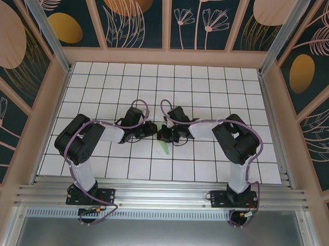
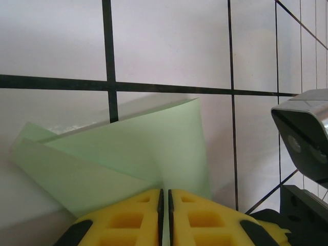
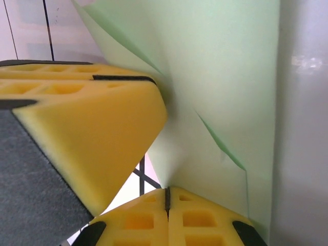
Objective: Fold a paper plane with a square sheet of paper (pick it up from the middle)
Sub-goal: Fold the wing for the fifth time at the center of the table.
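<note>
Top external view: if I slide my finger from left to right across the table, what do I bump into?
Left arm → left gripper → right gripper → right arm. The green paper shows just below where the two grippers meet, so it has no clear place in the order.

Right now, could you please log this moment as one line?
left gripper: shut on green paper | right gripper: shut on green paper | paper: partly folded
</note>
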